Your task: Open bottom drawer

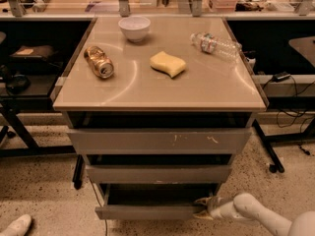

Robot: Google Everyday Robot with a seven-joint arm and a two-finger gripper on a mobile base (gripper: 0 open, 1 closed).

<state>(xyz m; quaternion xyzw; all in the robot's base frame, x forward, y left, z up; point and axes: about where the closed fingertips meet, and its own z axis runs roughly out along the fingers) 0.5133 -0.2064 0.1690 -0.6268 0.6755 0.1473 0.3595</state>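
Note:
The bottom drawer (147, 211) is the narrowest, plain grey front at the foot of the cabinet. It stands pulled out a little, and its shallow dark tray (157, 194) shows behind the front. My gripper (203, 208) is at the drawer's right end, on a white arm (256, 215) that comes in from the lower right. Its fingers sit at the right edge of the front. Above it are the mid-width grey front (158, 174) and the widest front with white scratch marks (160, 140).
On the beige cabinet top (147, 90) lie a white bowl (134, 28), a tipped can (99, 61), a yellow sponge (168, 64) and a plastic bottle (216, 45). Dark desks with cables stand left and right. A white shoe (15, 226) shows at bottom left on the speckled floor.

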